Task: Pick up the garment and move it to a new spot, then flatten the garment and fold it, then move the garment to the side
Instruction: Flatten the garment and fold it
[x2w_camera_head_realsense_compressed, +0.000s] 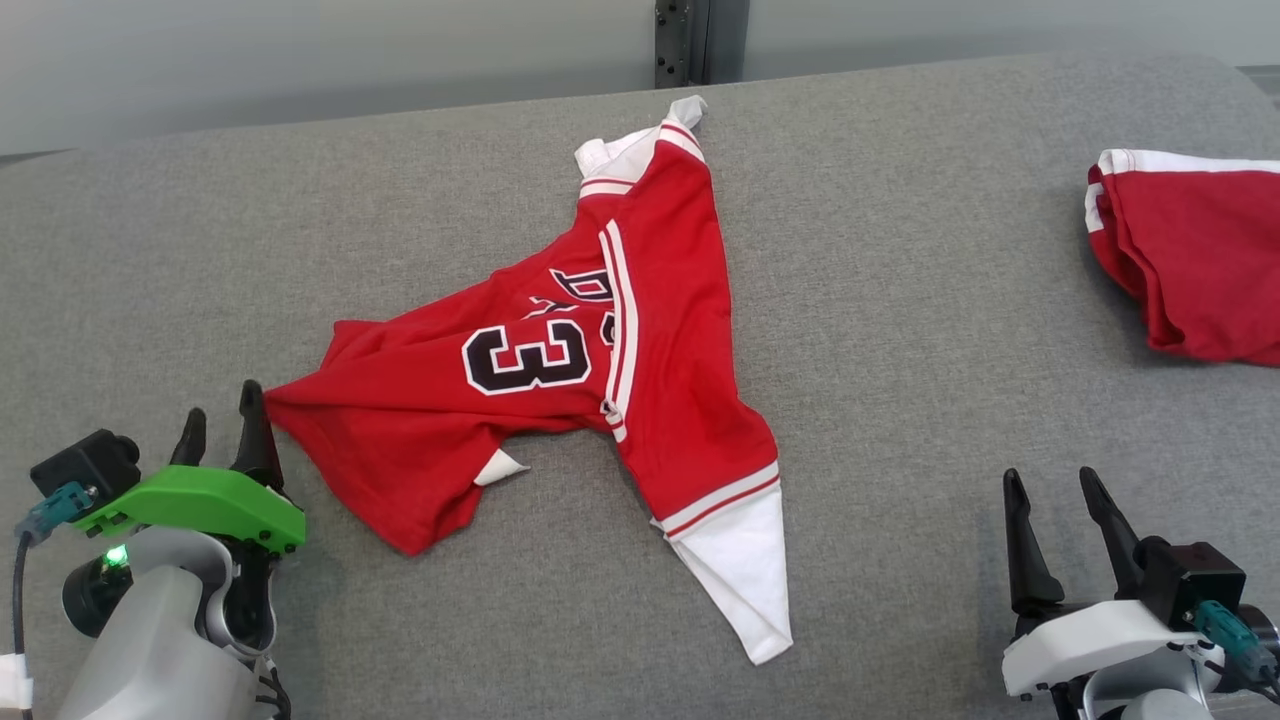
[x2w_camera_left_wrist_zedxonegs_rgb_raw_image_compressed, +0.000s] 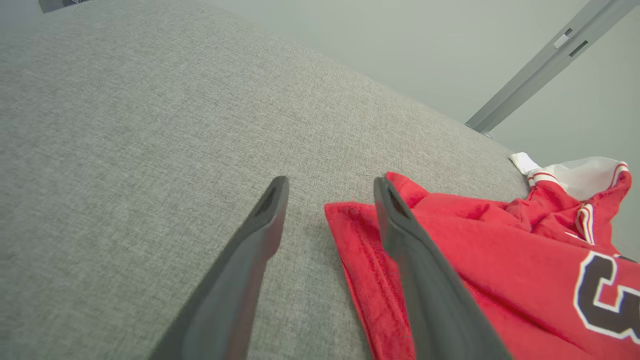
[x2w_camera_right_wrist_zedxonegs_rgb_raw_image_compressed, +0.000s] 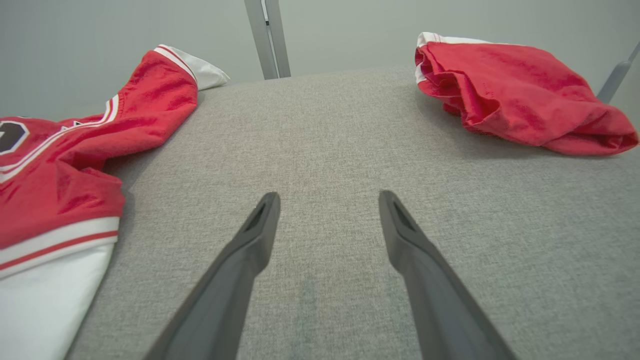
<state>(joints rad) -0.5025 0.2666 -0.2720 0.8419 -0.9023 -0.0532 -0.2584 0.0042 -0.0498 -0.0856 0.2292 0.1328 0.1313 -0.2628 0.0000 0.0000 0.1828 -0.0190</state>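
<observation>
Nearest me, at the near left corner of the grey fabric-covered bench (x2w_camera_head_realsense_compressed: 900, 330), my left hand (x2w_camera_head_realsense_compressed: 222, 430) stands with its two dark fingers spread apart and nothing clamped between them. From the left wrist, the tip of one of those fingers (x2w_camera_left_wrist_zedxonegs_rgb_raw_image_compressed: 400, 225) lies over the red hem corner, which reaches into the gap, and the rest of the gap shows bare grey cloth. So it is touching the cloth but has no grip on it. At the near right corner my right hand (x2w_camera_head_realsense_compressed: 1050, 480) is wide open and empty over bare bench, well apart from any cloth.

The red jersey with a black number 3 and white sleeve ends (x2w_camera_head_realsense_compressed: 560, 420) lies rumpled around the middle of the bench. Its body stretches out to a point at my left hand. The sleeve line, its long axis, runs from a white cuff near the front edge up to another white cuff toward the far edge. It lies just beyond my left hand and on that hand's inner side, so I judge the left arm to be the nearer one for any pull or regrasp of the body. The left arm would have to reach across for the near white cuff.

Farther off, a second red garment with white trim (x2w_camera_head_realsense_compressed: 1190, 260) sits bunched at the far right edge.
</observation>
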